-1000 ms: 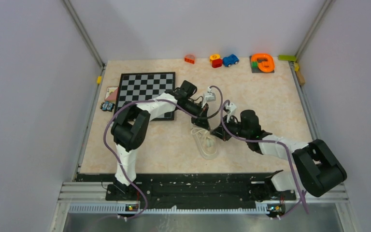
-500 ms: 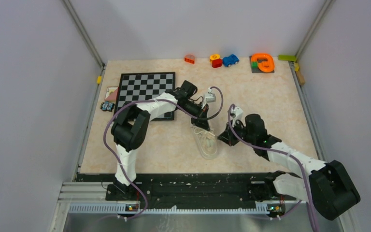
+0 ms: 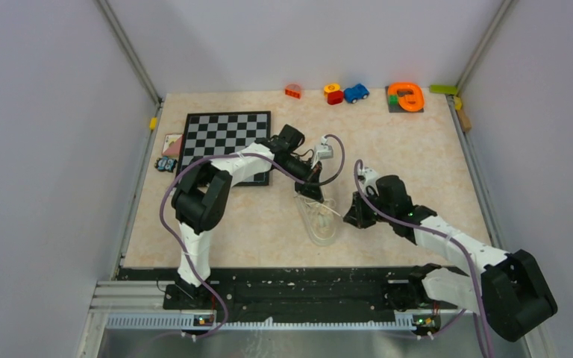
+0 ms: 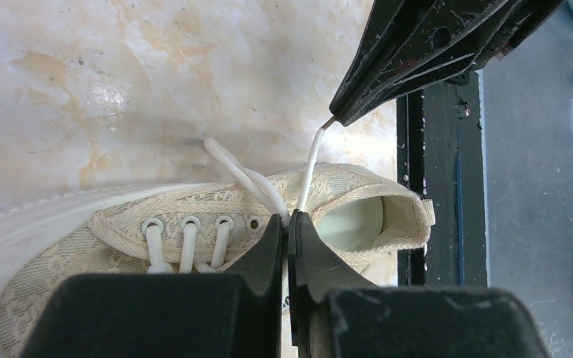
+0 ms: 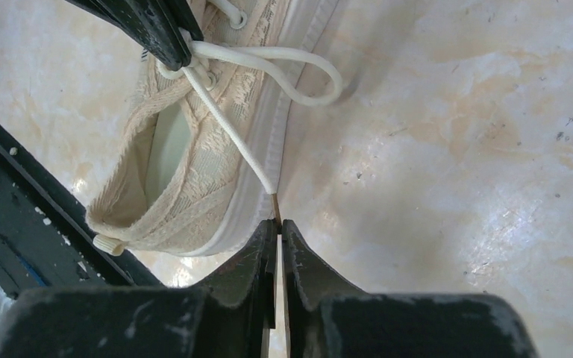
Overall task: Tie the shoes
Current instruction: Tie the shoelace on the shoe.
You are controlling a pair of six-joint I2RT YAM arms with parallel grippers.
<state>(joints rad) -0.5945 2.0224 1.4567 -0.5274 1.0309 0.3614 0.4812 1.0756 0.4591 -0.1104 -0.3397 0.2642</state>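
The cream sneaker (image 3: 318,221) sits near the middle of the table (image 3: 418,149), a little to the right of the chessboard (image 3: 224,134), with its heel toward the arms. The left gripper (image 4: 289,224) is pinched shut on the white lace (image 5: 227,127) right by the top holes of the shoe. The right gripper (image 5: 277,227) is shut too, and it holds the very tip of that lace beside the shoe's sole. The lace runs straight and tight between them, and a loose loop (image 5: 298,67) sticks out from the left gripper over the side of the shoe. The shoe looks light and soft, so I think a hard pull could slide it. The lace looks thin and floppy and may slip, so a good place to hold it is a bit back from the tip.
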